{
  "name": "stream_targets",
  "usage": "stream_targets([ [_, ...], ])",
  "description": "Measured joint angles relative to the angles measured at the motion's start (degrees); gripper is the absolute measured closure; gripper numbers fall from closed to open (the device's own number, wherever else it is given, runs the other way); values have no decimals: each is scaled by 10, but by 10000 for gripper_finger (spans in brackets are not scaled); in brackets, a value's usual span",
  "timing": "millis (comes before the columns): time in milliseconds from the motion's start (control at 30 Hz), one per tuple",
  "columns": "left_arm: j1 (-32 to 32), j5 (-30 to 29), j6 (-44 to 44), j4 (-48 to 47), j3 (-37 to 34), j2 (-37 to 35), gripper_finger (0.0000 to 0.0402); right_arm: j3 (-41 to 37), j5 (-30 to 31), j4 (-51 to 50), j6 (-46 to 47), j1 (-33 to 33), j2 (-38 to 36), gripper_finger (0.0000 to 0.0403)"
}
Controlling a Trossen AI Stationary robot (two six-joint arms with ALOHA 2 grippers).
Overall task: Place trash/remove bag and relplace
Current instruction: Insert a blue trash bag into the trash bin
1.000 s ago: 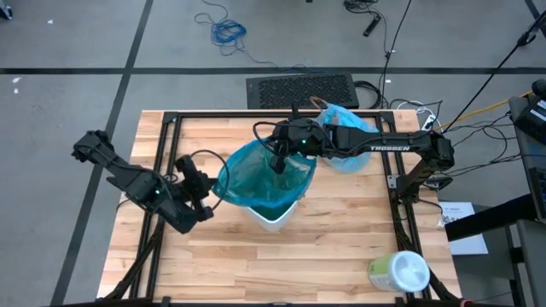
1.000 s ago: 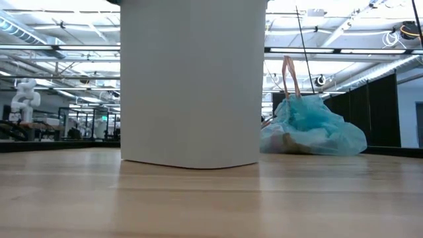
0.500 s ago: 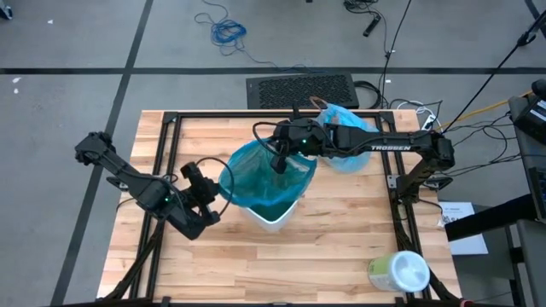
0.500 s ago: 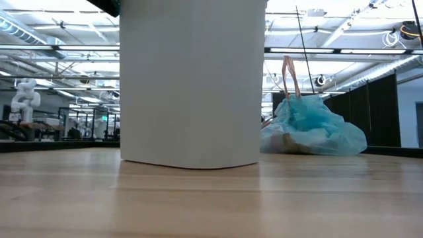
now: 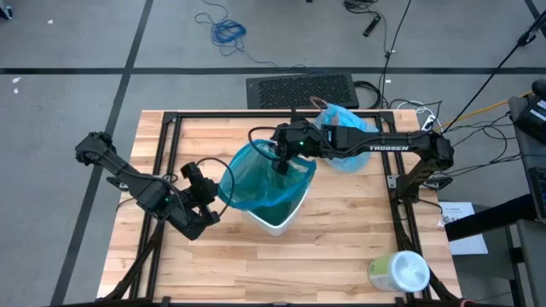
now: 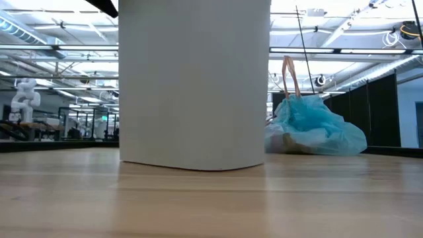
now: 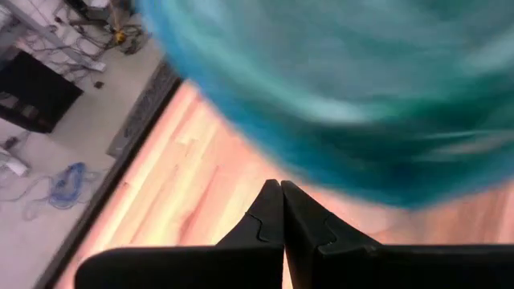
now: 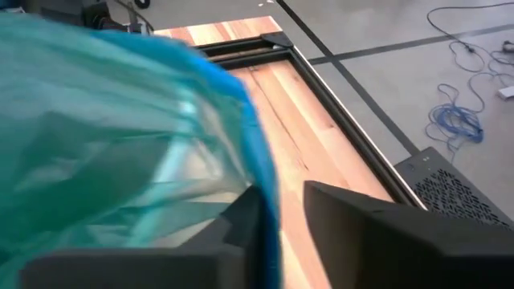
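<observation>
A white bin (image 5: 277, 220) (image 6: 192, 79) stands mid-table with a teal-green bag (image 5: 260, 183) spread open in its mouth. My right gripper (image 5: 280, 162) (image 8: 283, 215) reaches from the table's right to that bag's far rim, fingers apart. My left gripper (image 5: 212, 194) (image 7: 281, 194) is shut, with nothing between its fingers, just left of the teal-green bag (image 7: 345, 72). The light-blue bag (image 5: 345, 128) (image 6: 310, 129) lies bunched on the table at the far right, under the right arm. Brown trash (image 6: 288, 141) shows through its lower part. My right gripper has the teal-green bag's rim edge (image 8: 261, 177) lying along the inner side of one finger (image 8: 241, 221). The other finger (image 8: 345, 217) stands clear of it, with bare wood in the gap. The fingers slant down from the table's right. My left gripper's shut tips are close to the bag's left side; whether they touch it I cannot tell.
A white-and-green wipes tub (image 5: 398, 273) lies at the near right corner. A black frame (image 5: 171, 119) runs along the table's edges. Bare wood lies open across the near half of the table (image 5: 256, 264).
My left gripper has sunk a little and shifted toward the near edge beside the teal-green bag. The white bin has shifted slightly: in the low view its right side now reaches farther right.
</observation>
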Motion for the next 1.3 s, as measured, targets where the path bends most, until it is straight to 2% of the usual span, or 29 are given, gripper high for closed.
stream_targets([
  [167, -12, -15, -2, -35, 32, -19, 402, 0, -2, 7, -2, 0, 0, 249],
  [300, -26, -22, 0, -42, 49, -48, 402, 0, -7, 12, -6, 0, 0, 221],
  [433, -29, -58, 30, -7, 51, -77, 402, 1, -7, 21, -13, 0, 0, 220],
  [600, -20, -60, 190, 122, 51, -79, 402, 1, -2, 38, -41, 0, 0, 244],
  [700, 2, -59, 257, 172, 51, -76, 402, 1, -3, 39, -45, 0, 0, 251],
  [900, 73, -28, 278, 178, 51, -58, 402, 1, -6, 37, -56, 1, -1, 253],
  [1133, 157, 45, 378, 251, 51, -22, 402, 1, -6, 36, -60, 0, -1, 254],
  [1300, 217, 67, 395, 268, 51, 3, 402, 1, -6, 36, -60, 0, -1, 236],
])
